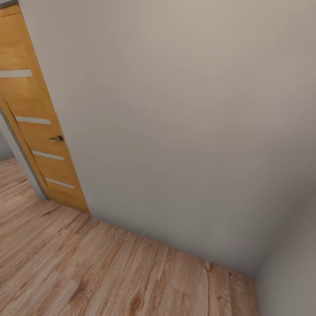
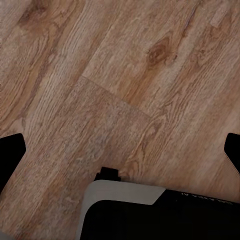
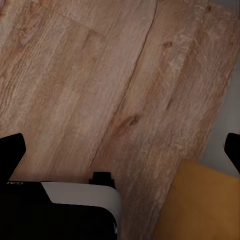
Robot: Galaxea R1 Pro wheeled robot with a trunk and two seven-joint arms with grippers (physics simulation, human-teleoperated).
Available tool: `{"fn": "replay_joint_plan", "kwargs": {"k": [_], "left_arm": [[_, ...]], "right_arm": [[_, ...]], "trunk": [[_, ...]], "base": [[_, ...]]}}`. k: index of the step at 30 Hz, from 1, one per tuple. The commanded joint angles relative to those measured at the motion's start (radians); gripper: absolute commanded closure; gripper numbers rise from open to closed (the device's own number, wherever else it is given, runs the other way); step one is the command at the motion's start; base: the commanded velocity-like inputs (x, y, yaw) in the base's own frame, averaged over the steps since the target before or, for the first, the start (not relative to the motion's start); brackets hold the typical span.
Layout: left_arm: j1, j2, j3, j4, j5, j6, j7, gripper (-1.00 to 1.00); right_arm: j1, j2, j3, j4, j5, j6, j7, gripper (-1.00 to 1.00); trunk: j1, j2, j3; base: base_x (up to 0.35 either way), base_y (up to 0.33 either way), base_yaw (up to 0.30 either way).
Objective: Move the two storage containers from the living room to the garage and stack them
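We face a pale grey wall beside a wooden door, over light wood plank flooring. Our left end effector and right end effector hang spread apart and empty above the planks. An orange-yellow surface sits near the right one; faint lettering on the robot's body is unreadable.

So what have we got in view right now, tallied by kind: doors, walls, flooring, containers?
Wooden doors: 1, the door with pale strips and a dark handle, at the head view's left
Pale grey walls: 2, the facing wall and a side wall at the right
Wood plank floor: 1, the floor
Storage containers: 0 in these views
Total: 4
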Motion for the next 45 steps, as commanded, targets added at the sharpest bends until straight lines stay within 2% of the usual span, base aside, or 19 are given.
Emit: {"fn": "replay_joint_plan", "kwargs": {"k": [1,45], "left_arm": [[-0.001,-0.001,0.002,0.001,0.009,-0.003,-0.001,-1.0],[-0.001,0.002,0.003,0.001,0.007,-0.003,-0.001,-1.0]], "right_arm": [[-0.001,-0.001,0.008,0.0,0.001,-0.002,-0.007,-1.0],[-0.001,0.0,0.008,0.0,0.0,-0.002,-0.008,-1.0]], "trunk": [[0.001,-0.001,-0.002],[0.001,-0.001,-0.002]], "base": [[0.327,0.0,0.271],[0.327,0.004,0.292]]}}
